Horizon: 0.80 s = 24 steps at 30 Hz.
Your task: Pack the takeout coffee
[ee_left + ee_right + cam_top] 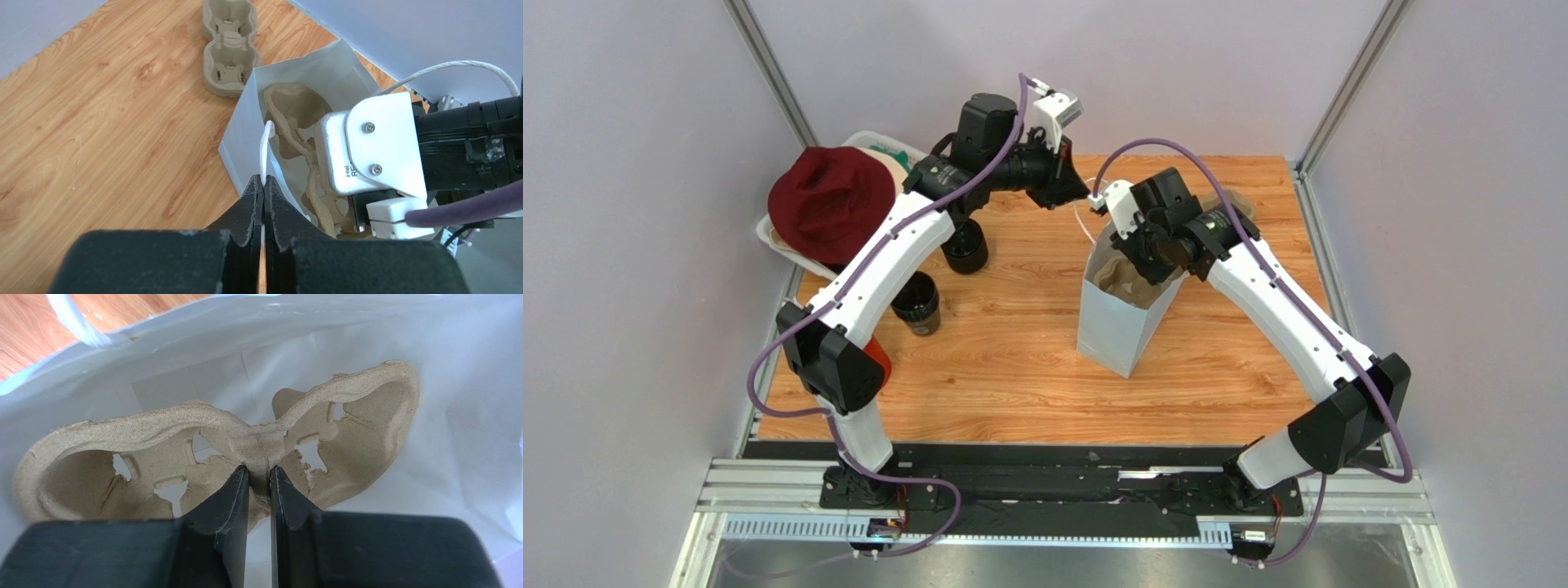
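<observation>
Wood table (1014, 355), bag (1118, 331) mid. Your L gripper (264, 184) pinches its handle (267, 138); R gripper (258, 478) pinches pulp tray (153, 425) inside bag. Coffee cup (918, 303) stands left, untouched. Next, prob.: seat tray flat, release.

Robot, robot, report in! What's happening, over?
Left gripper shut on bag handle. Right gripper shut on pulp tray, inside bag. Coffee cup on table, unpacked. Right gripper occupies bag mouth.

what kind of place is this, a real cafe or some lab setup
Most likely a robot test cell, not a café: a wooden table boxed in by plain walls, a left arm and right arm bolted to one rail, and staged takeout props: paper bag, pulp cup tray, dark cup.
</observation>
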{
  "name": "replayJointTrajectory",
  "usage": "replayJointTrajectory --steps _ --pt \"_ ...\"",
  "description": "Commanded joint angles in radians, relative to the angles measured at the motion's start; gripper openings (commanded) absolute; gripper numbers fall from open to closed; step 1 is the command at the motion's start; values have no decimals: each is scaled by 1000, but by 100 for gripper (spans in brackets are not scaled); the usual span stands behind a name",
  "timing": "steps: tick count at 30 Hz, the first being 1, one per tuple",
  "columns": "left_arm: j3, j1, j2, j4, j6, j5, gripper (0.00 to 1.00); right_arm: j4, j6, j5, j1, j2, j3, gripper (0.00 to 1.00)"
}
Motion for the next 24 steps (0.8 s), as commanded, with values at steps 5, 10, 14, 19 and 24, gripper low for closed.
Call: replayJointTrajectory --steps 5,10,14,19,24 --pt "-11 -2 -49 14 -7 -157 0 15 -37 54 8 9 -13 0" --pt "-12 1 -38 12 -9 -252 0 8 -48 55 8 13 -18 0" --pt "-11 9 -26 20 -21 -271 0 -6 -54 59 8 23 -13 0" --pt "-3 12 -10 27 -36 -231 0 -25 -57 59 8 49 -13 0" --pt "5 12 -1 28 -47 -209 0 -67 -56 72 9 78 15 0"
